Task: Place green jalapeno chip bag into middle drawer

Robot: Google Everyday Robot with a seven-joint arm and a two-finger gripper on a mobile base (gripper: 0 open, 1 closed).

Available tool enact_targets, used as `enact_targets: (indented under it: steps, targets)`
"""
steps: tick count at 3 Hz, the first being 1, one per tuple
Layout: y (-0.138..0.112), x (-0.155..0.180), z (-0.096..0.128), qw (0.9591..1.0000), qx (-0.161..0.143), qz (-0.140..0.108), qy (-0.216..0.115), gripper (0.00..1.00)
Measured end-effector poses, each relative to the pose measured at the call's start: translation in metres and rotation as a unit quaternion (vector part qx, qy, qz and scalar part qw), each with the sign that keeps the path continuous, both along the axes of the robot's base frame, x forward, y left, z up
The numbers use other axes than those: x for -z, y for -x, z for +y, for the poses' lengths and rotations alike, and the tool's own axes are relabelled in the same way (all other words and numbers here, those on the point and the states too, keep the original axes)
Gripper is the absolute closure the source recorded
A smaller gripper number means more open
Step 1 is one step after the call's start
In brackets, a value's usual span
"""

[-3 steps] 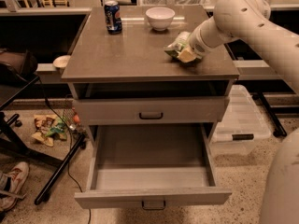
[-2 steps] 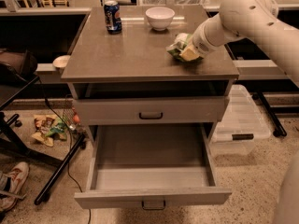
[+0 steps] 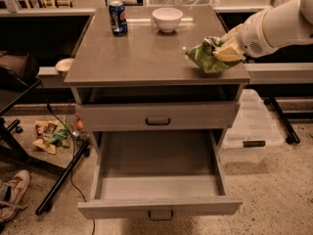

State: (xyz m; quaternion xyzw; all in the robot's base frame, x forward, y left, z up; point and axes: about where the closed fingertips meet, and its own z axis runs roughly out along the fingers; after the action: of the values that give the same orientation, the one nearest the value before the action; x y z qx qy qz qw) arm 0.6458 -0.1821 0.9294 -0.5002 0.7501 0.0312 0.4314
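Closest to us, the middle drawer (image 3: 159,186) stands pulled right out, its deep box bare and ready, dark handle at the front lip. Above it the upper drawer (image 3: 157,115) is closed flush. Up on the cabinet top (image 3: 142,53), right at the near right corner, sits the action: the gripper (image 3: 226,52) comes in from the right on its white arm (image 3: 279,26) and looks pinched closed on the right end of the green jalapeno chip bag (image 3: 204,57), which hangs crumpled just at the top's edge. Here's the danger. It's a slick, crinkly bag held by one end, so it could slide out of the pinch on the way down and land on the floor or the clear plastic bin (image 3: 252,126) beside the cabinet. The route matters too, I'd say: the bag has to clear the top's overhang and the shut upper drawer, then come inward, or it snags or drops short of the open box. At the far end, the blue soda can (image 3: 117,17) and white bowl (image 3: 167,18) stand well apart from all this. Any lettering? The can shows red and white marks, the bag pale patches, but nothing readable on either.
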Motion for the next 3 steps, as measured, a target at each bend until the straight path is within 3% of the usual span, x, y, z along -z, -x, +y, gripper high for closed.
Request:
enact_targets:
  steps: [2,3]
  targets:
    - [0.005,0.003,0.003,0.9999,-0.015,0.003,-0.004,1.00]
    - [0.042,0.001,0.014,0.9979,-0.058,0.003,-0.028,1.00]
